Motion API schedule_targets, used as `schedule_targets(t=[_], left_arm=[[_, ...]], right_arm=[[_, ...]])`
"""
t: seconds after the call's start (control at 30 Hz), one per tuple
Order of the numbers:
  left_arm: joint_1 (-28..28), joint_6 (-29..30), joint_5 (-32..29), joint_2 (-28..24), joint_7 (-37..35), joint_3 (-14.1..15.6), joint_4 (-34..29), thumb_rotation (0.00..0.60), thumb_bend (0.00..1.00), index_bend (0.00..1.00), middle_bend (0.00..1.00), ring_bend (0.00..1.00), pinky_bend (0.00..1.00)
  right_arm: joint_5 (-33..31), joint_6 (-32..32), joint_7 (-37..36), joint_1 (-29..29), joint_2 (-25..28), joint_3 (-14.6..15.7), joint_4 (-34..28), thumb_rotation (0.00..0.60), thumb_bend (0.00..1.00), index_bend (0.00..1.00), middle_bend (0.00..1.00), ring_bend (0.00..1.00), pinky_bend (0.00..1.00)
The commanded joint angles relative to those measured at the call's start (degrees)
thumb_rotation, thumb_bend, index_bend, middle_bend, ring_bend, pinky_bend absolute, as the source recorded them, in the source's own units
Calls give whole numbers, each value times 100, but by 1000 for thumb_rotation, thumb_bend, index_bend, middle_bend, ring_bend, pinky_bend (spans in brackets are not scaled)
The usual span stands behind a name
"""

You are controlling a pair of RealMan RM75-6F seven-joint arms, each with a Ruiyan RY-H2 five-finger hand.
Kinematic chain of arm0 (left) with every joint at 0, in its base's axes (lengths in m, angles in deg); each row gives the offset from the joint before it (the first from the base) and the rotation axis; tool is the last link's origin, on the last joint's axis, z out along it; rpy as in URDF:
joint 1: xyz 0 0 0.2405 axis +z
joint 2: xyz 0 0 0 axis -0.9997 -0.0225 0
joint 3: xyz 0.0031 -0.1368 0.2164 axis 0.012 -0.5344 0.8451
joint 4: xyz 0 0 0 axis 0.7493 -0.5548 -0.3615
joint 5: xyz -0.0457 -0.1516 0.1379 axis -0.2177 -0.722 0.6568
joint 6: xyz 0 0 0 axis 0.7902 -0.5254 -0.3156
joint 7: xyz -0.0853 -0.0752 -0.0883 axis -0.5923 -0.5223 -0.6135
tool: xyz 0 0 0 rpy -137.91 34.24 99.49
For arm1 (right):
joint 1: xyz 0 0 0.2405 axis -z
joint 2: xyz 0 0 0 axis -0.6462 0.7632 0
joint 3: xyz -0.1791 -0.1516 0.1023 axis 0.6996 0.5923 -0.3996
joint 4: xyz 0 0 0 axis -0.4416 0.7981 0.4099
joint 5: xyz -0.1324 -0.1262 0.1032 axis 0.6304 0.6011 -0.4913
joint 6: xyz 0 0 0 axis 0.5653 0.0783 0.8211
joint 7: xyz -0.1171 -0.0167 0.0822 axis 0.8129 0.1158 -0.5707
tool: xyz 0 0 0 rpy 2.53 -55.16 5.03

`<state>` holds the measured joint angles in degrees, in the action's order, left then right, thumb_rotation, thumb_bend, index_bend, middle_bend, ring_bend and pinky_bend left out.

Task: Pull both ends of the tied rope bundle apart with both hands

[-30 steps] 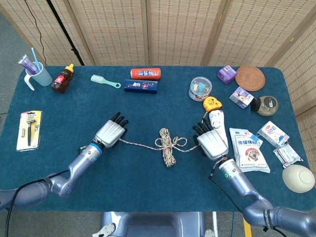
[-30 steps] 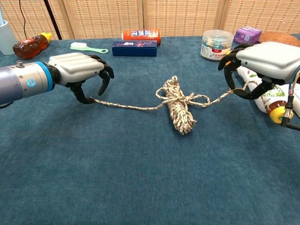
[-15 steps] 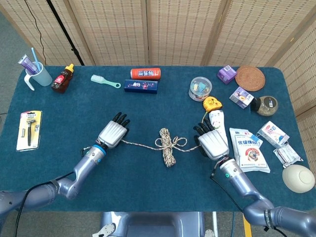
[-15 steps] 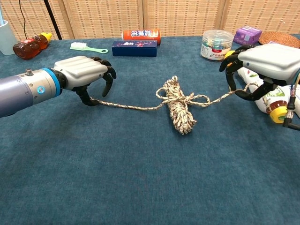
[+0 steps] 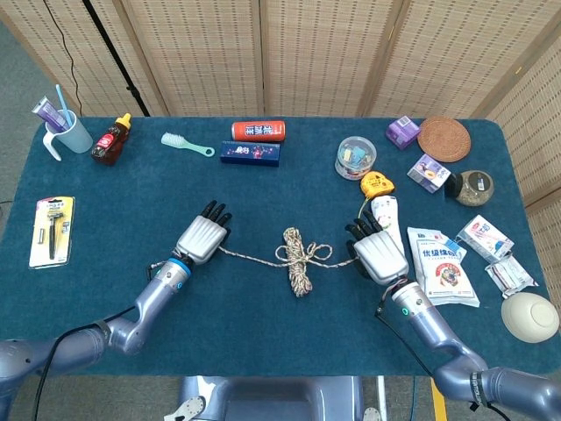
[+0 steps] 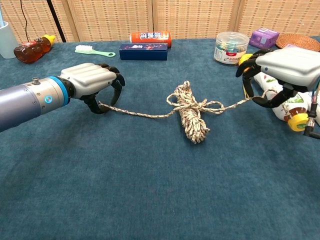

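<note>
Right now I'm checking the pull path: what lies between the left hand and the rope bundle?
Only the bundle's own loose end, running along bare blue tablecloth from the left hand to the rope bundle; the chest view shows it best.

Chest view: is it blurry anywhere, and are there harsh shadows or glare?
Chest view: the rope bundle is sharp; soft shadow beneath it, no glare on the table. Head view: evenly lit, the left robot hand crisp.

A table (image 5: 263, 316) with a dark blue-green cloth stands before a folding screen (image 5: 307, 53) of woven beige panels in light wooden frames. Grey floor (image 5: 17, 79) shows beyond the table's left edge.
</note>
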<state>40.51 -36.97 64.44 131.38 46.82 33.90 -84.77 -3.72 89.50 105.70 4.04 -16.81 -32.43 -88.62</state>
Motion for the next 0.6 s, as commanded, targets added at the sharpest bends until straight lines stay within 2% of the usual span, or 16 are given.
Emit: schedule_targets(t=[0.03, 0.6], left_arm=[[-5, -17, -27, 17, -2, 7, 22, 600, 367, 538, 186, 1, 0], [-32, -50, -76, 79, -3, 77, 127, 600, 387, 557, 186, 1, 0]], right_arm=[[-4, 3, -5, 7, 2, 1, 13, 600, 546, 641, 217, 143, 0], [-12, -15, -75, 30, -3, 6, 54, 600, 546, 642, 217, 144, 0]])
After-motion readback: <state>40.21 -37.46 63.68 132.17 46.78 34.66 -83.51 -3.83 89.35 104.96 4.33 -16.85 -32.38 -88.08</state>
